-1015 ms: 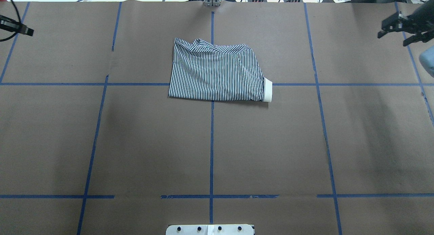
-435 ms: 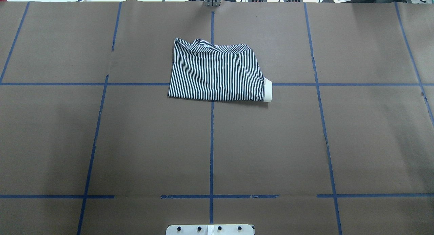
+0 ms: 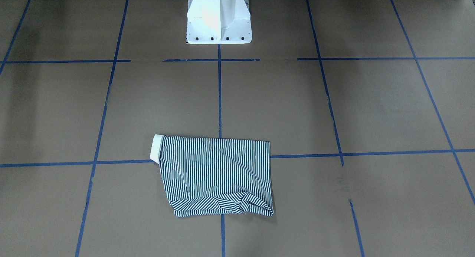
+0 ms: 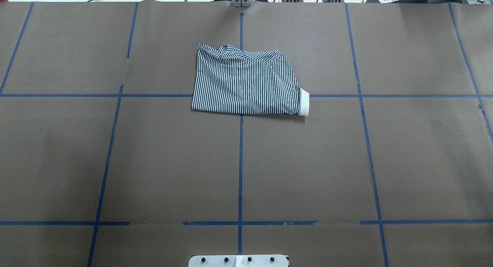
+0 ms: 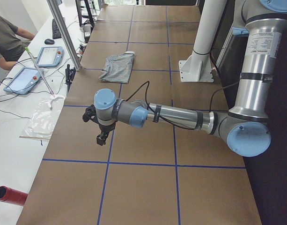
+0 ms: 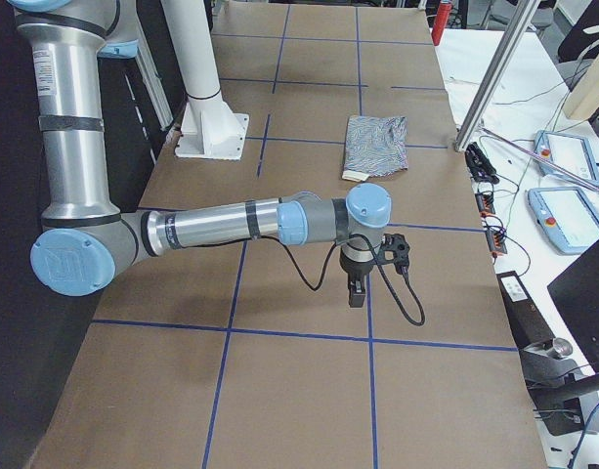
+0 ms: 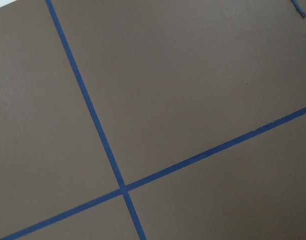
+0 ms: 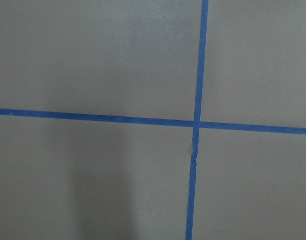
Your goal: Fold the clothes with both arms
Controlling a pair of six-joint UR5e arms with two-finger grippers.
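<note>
On the table's far middle: the polo shirt (image 4: 246, 84) is lying folded into a compact, roughly rectangular bundle. It is sitting across the centre line of blue tape (image 4: 240, 163), and nothing is touching it.
Shirt edges: a cream band (image 4: 304, 102) is sticking out at the bundle's near corner on the robot's right. The far edge is bunching into diagonal stripes.
Left arm (image 5: 176, 115): it is reaching out high over the table's left end, well apart from the shirt.
Left gripper (image 5: 102, 138): it is pointing down above bare brown paper, just beside a tape line. It is appearing only in the side view, and its pincer is wide apart.
Right arm (image 6: 221, 225): it is stretching out high over the table's right end, also well apart from the shirt.
Right gripper (image 6: 357, 291): it is pointing down close to a tape line, with a black cable (image 6: 402, 293) looping beside it. Its pincer is wide apart.
Wrist views: both are showing only brown paper and crossing tape lines.
Table (image 4: 423, 163): brown paper is covering it, and the tape is marking it into a grid.
Pedestal (image 3: 219, 19): it is standing white at the robot's edge.
Bench side: a person (image 5: 5, 37) is sitting at two tablets (image 5: 49, 56).
</note>
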